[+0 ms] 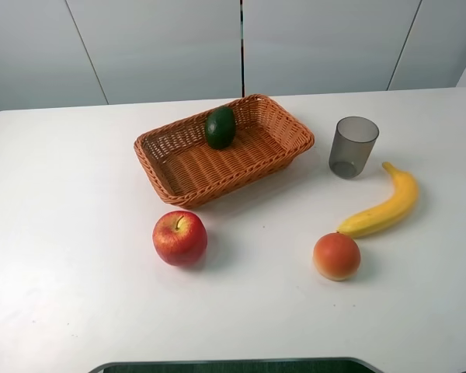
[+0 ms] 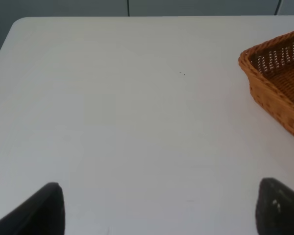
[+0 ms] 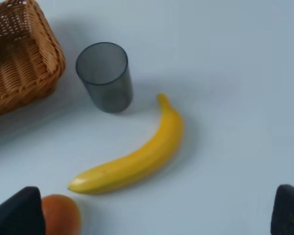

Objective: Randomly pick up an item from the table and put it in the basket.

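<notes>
Avocado already in basket, at 12 o'clock wall, dark skin up. Probably light, rigid, slick; grip across widest middle. My left gripper and right gripper both spread wide, empty.

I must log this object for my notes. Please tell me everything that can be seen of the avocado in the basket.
The avocado shows only a dark green, smooth, slightly shiny skin; no cut face or pit is visible from the high camera. It is oval and lies inside the woven orange-brown basket, at the far side, leaning against the far wall near its middle. It touches only the wicker. No pincer is near it, and neither wrist view clearly shows it.
</notes>
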Controlling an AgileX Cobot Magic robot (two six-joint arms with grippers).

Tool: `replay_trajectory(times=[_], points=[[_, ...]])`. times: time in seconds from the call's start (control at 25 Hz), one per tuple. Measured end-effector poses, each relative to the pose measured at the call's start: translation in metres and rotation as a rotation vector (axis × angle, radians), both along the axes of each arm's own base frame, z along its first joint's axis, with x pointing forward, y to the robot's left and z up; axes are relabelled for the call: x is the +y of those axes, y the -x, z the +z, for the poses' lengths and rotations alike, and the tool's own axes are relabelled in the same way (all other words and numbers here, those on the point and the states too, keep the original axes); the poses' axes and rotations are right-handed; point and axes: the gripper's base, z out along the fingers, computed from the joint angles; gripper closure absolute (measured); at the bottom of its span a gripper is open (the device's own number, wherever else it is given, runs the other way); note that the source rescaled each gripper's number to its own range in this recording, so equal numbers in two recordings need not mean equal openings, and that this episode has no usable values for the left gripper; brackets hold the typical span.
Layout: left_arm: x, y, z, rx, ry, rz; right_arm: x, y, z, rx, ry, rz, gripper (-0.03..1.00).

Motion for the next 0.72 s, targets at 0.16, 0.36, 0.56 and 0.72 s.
replay_trajectory(times=[0.16, 0.36, 0.56, 0.72], points=[[0.000, 0.000, 0.000, 0.000, 0.000, 0.000, -0.003, 0.023, -0.011, -0.025, 0.022, 0.008, -0.03], [0.000, 0.000, 0.000, 0.000, 0.000, 0.000, -0.003, 0.046, -0.035, -0.071, 0.007, 0.030, -0.03], [0.000, 0.000, 0.000, 0.000, 0.000, 0.000, -0.004, 0.064, -0.052, -0.153, 0.006, 0.043, -0.03], [0.000, 0.000, 0.000, 0.000, 0.000, 0.000, -0.005, 0.075, -0.056, -0.238, 0.015, 0.053, -0.03]])
